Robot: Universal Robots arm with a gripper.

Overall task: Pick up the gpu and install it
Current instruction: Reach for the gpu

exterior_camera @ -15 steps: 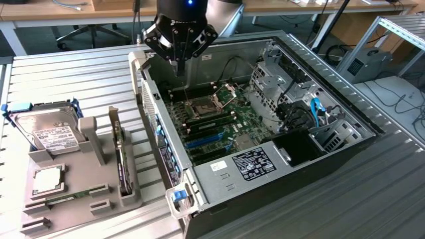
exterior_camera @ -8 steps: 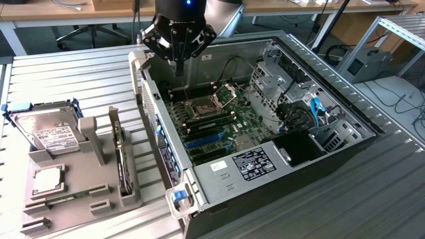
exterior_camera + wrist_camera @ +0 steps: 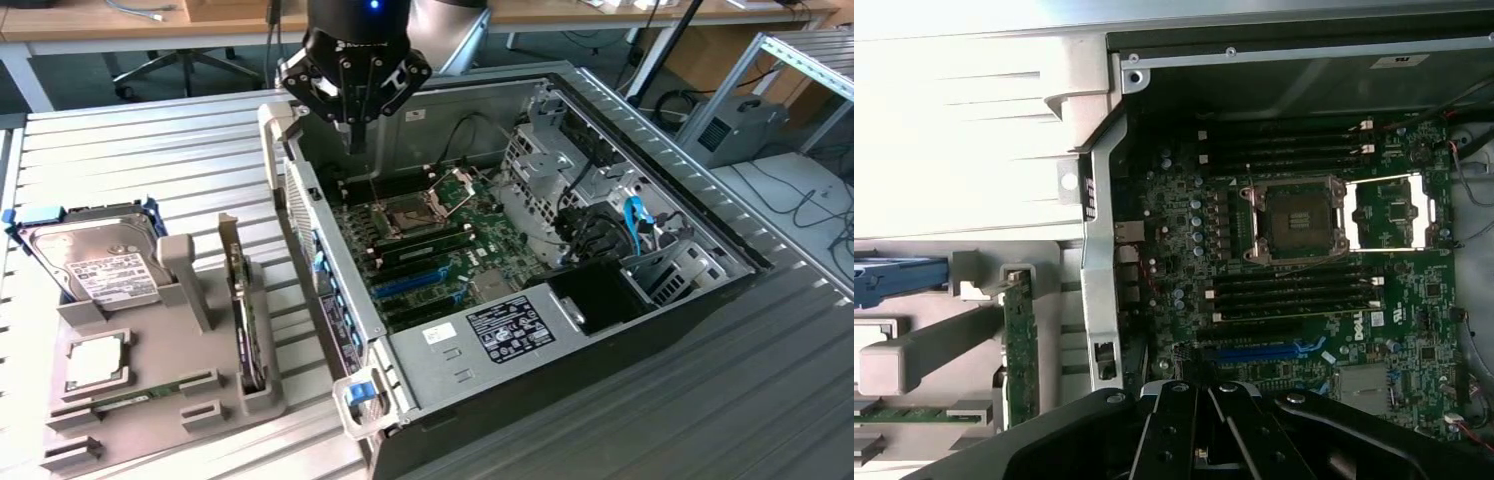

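The gpu (image 3: 242, 305) stands on its edge in a slot of the grey holder tray (image 3: 200, 300), its silver bracket pointing up at the far end. In the wrist view the gpu (image 3: 1020, 350) appears as a thin card seen edge-on beside the case wall. My gripper (image 3: 356, 140) hangs over the rear part of the open computer case (image 3: 694, 300), above the motherboard (image 3: 441, 245) and well away from the gpu. Its fingers meet at a narrow tip with nothing between them. The wrist view has the gripper (image 3: 1196, 392) above the blue expansion slots (image 3: 1254, 352).
On the holder tray a silver hard drive (image 3: 96, 262) with a white label stands at the back, a processor chip (image 3: 94, 360) lies in front of it, and a green memory stick (image 3: 127, 397) sits lower. The case's rear wall (image 3: 310, 230) separates tray and motherboard.
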